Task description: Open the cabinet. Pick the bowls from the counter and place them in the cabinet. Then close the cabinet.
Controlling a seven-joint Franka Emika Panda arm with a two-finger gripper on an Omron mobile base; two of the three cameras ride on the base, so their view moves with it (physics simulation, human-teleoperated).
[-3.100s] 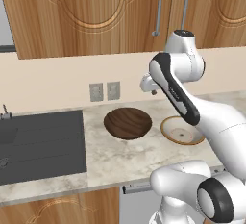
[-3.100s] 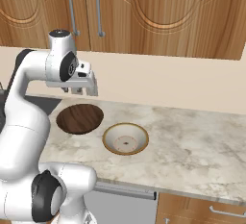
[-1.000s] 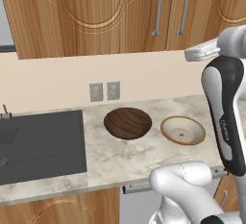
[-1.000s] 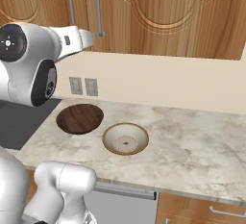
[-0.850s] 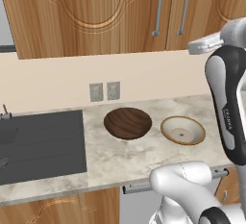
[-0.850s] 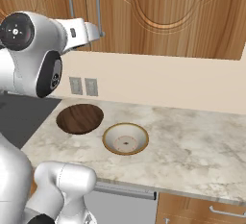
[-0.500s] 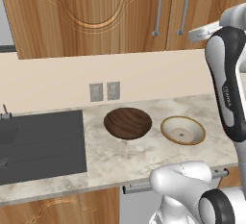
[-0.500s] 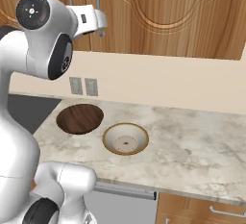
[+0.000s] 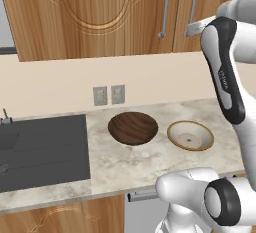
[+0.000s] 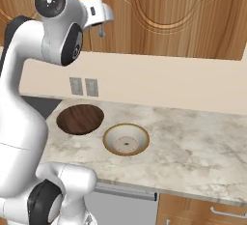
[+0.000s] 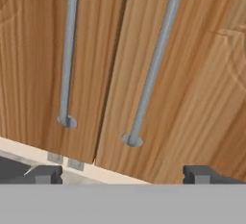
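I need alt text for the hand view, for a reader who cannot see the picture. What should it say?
Close view of the cabinet: two closed warm-brown wooden doors, each with a long grey bar handle, left handle and right handle, on either side of the seam between them. The open gripper faces them, its two dark fingertips wide apart at the bottom.

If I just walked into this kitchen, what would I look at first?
Probably the big white robot arm, stretched up high with its open gripper facing the two long grey handles of the shut wooden cabinet. Next you would spot two bowls side by side on the marbled counter: a dark wooden bowl nearer the sink, and a tan bowl with a pale inside.
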